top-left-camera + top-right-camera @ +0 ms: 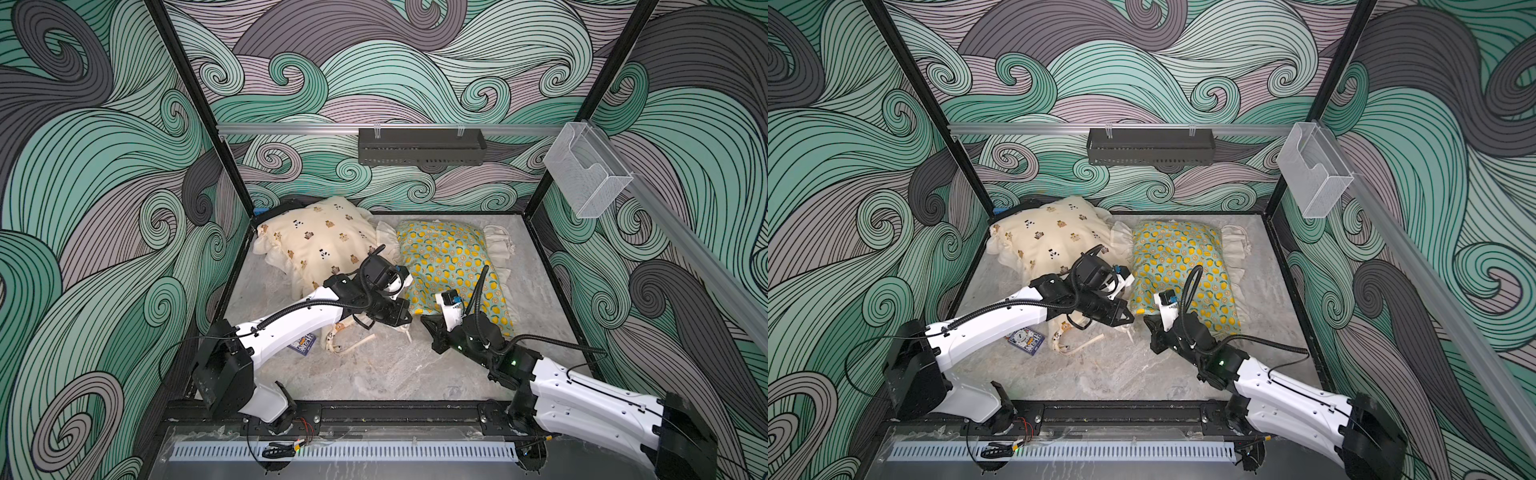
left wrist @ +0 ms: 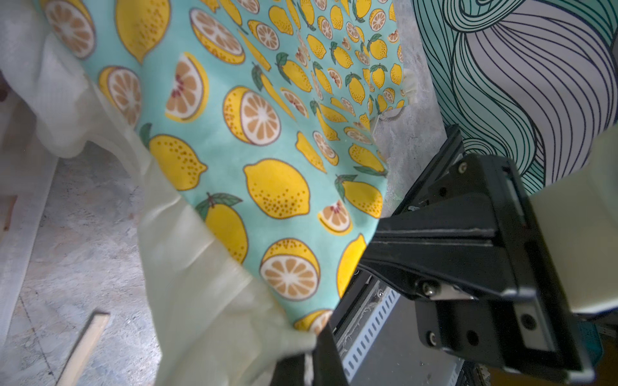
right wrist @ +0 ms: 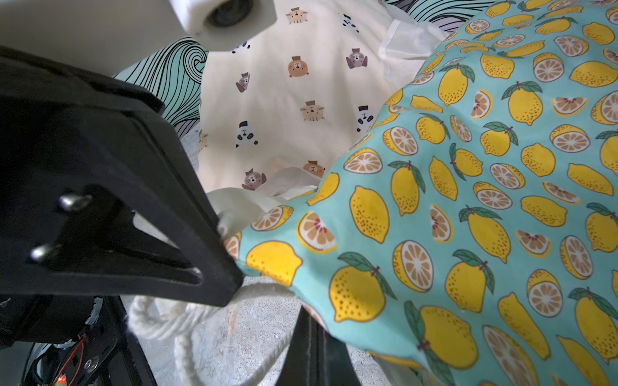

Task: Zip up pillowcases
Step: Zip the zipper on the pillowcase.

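Note:
The mint-green lemon pillowcase [image 1: 453, 262] [image 1: 1179, 257] lies at the back, right of centre. The cream bear-and-panda pillowcase [image 1: 320, 241] [image 1: 1050, 241] lies to its left, and their ruffles touch. My left gripper [image 1: 407, 319] [image 2: 309, 354] is at the lemon case's near-left corner, shut on its cream ruffle [image 2: 207, 284]. My right gripper [image 1: 424, 322] [image 3: 312, 334] faces it from the right. It is shut, with its tips tucked under the lemon fabric's edge [image 3: 334, 300]. Whether it pinches anything there is hidden. No zipper shows.
A small blue patterned card [image 1: 305, 343] and loose cream cord [image 1: 365, 343] lie on the marble floor [image 1: 374, 374] under the left arm. White rope [image 3: 160, 317] lies by the left gripper. A black box [image 1: 286, 206] sits in the back-left corner behind the bear case.

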Robot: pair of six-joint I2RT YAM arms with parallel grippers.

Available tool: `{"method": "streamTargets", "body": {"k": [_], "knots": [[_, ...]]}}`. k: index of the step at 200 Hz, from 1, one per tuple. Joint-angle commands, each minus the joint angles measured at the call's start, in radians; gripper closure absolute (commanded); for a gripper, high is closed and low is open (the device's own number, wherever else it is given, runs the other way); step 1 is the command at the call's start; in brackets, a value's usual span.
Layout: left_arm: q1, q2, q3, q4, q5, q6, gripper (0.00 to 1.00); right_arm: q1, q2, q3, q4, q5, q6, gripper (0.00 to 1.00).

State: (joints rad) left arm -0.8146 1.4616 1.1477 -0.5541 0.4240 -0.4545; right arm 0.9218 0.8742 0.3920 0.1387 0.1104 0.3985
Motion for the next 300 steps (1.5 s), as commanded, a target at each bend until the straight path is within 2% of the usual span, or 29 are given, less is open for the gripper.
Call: {"method": "streamTargets", "body": {"k": [1, 84, 180, 300], "knots": [[0.003, -0.032, 0.029, -0.004, -0.044, 0.003, 1.00, -0.005, -0.017, 0.046, -0.098, 0.011, 0.031, 1.00], [0.007, -0.070, 0.024, 0.002, -0.151, -0.032, 1.00, -0.015, -0.025, 0.110, -0.275, -0.006, 0.119, 1.00], [0.022, -0.102, -0.003, 0.012, -0.277, -0.069, 1.00, -0.099, -0.012, 0.150, -0.432, -0.105, 0.196, 1.00], [0.078, -0.135, -0.079, 0.046, -0.341, -0.100, 1.00, -0.173, -0.029, 0.183, -0.662, -0.138, 0.257, 1.00]]}}
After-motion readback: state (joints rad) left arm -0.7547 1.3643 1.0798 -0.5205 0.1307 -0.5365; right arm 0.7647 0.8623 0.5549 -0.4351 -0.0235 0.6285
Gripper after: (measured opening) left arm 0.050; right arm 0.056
